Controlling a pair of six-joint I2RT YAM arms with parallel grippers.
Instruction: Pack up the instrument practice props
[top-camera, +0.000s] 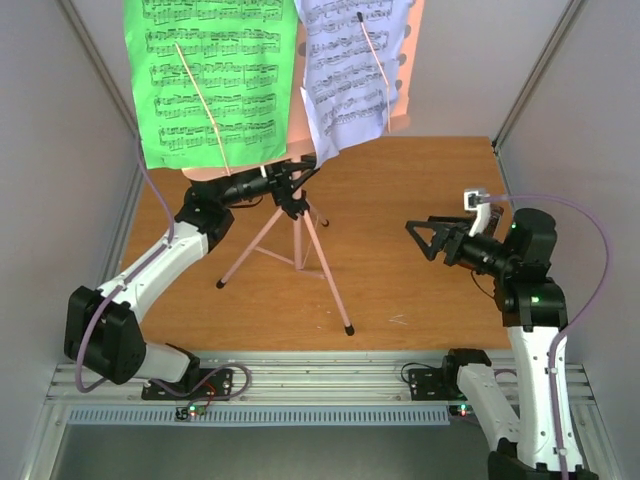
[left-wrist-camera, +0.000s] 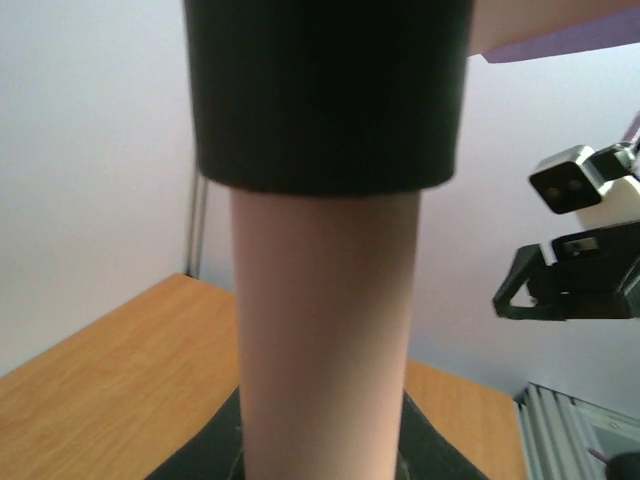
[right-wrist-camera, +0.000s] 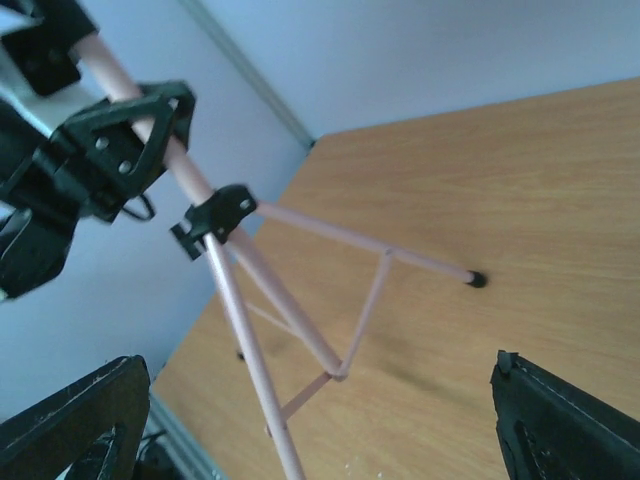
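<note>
- Overhead, one pink music stand (top-camera: 298, 240) stands on three legs on the table (top-camera: 430, 180) — two pages on its desk (top-camera: 402, 90), one green sheet (top-camera: 210, 80) and one white sheet (top-camera: 345, 70); the print is staves only, too small to read.
- Same view: the left gripper (top-camera: 290, 182) pinches the stand just under the desk; the right gripper (top-camera: 425, 240) hangs spread wide, well apart to the right.
- Left wrist: one pink pole (left-wrist-camera: 325, 340) fills the view, with one black collar (left-wrist-camera: 325, 90) above it.
- Right wrist: its two fingers (right-wrist-camera: 70, 420) sit far apart at the lower corners — beyond them, the left gripper's jaws close around the pole above the one leg hub (right-wrist-camera: 215, 222).

Tabletop (top-camera: 410, 295) between the right tool (top-camera: 418, 240) and the spread-legged stand (top-camera: 328, 278) gives passage.
</note>
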